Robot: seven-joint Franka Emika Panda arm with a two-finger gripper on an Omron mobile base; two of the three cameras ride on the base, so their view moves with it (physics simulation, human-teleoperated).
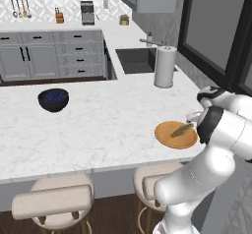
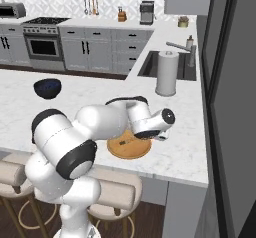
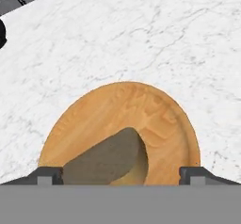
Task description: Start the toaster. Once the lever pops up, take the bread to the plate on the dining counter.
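wood-grained matt plate (image 3: 160, 119) on smooth, grey-veined marble dining counter (image 3: 141, 35); bread (image 3: 110, 159) dull, matt.

The arm (image 2: 95, 127) is glossy white, built of fat rounded segments. Black bands ring its joints. Two small dark grey fingertips (image 3: 47, 175) are squarish.

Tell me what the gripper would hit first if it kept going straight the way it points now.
Most likely the bread, lying on the plate between the open gripper fingertips; the wooden plate itself right after. How much gap remains is unclear.
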